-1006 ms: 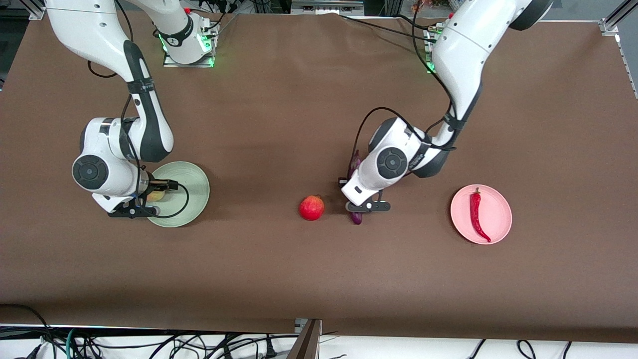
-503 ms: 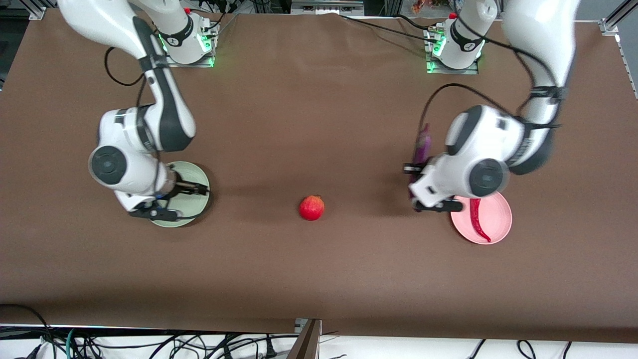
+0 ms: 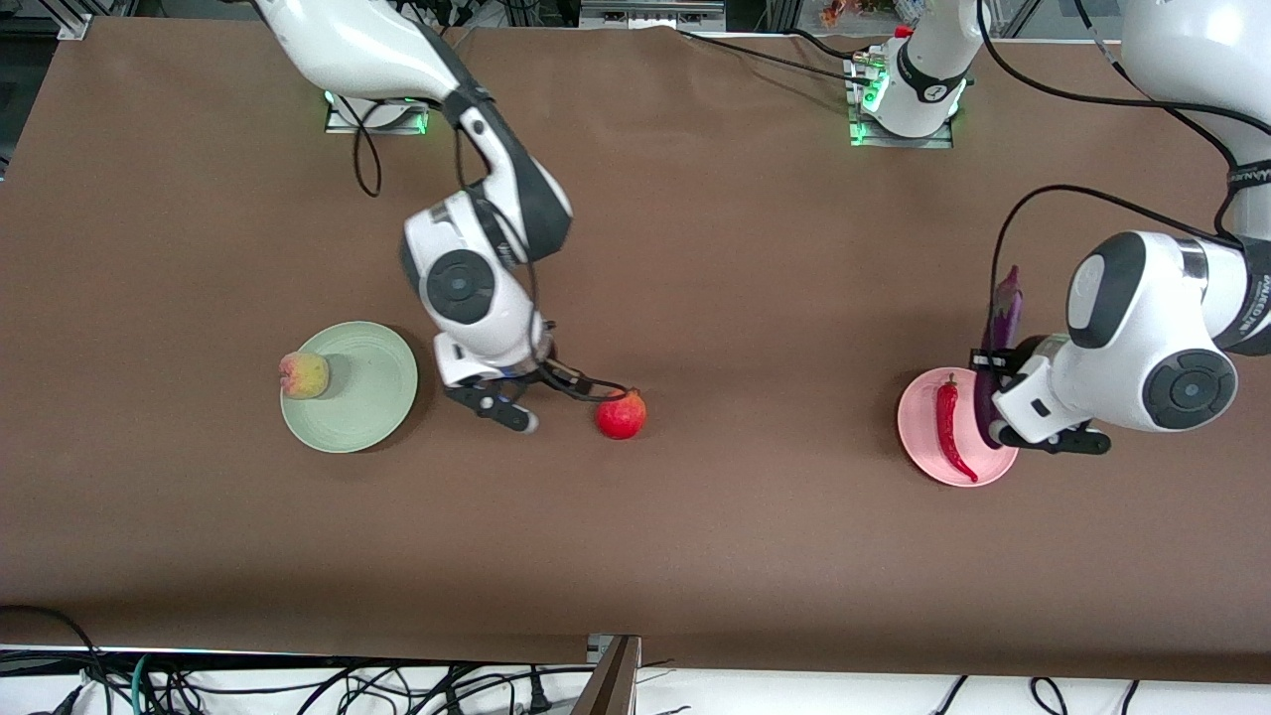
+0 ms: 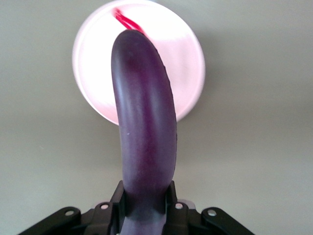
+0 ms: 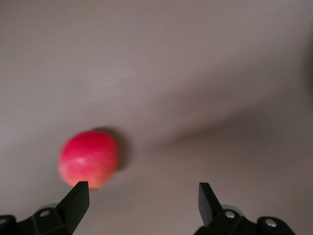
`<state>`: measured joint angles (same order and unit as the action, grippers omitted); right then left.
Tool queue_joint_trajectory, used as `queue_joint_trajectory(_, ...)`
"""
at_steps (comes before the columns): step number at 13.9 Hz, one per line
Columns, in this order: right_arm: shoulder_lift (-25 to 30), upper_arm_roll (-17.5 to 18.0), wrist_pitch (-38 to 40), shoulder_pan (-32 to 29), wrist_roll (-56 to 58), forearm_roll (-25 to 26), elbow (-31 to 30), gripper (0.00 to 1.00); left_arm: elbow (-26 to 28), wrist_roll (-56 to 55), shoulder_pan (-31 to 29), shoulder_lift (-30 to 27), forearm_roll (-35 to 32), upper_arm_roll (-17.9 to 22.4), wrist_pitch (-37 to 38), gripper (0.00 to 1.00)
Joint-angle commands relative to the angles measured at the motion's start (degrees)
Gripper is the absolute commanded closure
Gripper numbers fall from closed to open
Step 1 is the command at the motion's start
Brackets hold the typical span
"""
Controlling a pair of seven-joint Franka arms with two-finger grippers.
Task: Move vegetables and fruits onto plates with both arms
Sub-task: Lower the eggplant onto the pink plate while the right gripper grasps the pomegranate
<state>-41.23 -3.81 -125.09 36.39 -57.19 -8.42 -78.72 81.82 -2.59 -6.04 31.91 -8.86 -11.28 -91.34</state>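
Jaws of the left gripper [image 4: 146, 210] are clamped around the middle of the eggplant [image 3: 997, 343], which hangs over the pink plate [image 3: 983, 465] but has not been set down; in the left wrist view its purple body points at the plate below. Jaws of the right gripper [image 5: 142, 200] stand wide apart with nothing between them, well above the worktop [image 3: 755, 536] just beside the pomegranate [image 3: 622, 414], at about its 9 o'clock in the front view.

As a judgement, the job is roughly half done. The chili pepper [image 3: 949, 427] lies on the pink plate. The peach [image 3: 305, 374] sits at the 9 o'clock rim of the green plate [image 3: 362, 417], partly overhanging it. Still left: lowering and releasing the eggplant, then picking up the pomegranate, which rests on the bare worktop between the two plates, and carrying it to the green plate.
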Motion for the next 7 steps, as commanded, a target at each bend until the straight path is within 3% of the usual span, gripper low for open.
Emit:
queue_joint_trajectory(1,-5.7,-0.5,-6.6,3.4,-6.5,-0.7,3.3,0.01,1.7,1.4,-2.3,4.8,-2.0,-0.7,-8.4,1.0)
queue_joint_trajectory(5,-8.1,-0.5,-10.4,4.1,-8.1,-0.7,5.0,0.01,4.3,4.0,-4.5,7.6,-1.9,-0.7,-16.2,1.0)
queue_joint_trajectory(7,-8.9,-0.5,-11.5,4.1,-8.3,-0.7,5.3,0.01,4.4,4.0,-4.7,7.9,-2.0,-0.6,-16.6,1.0)
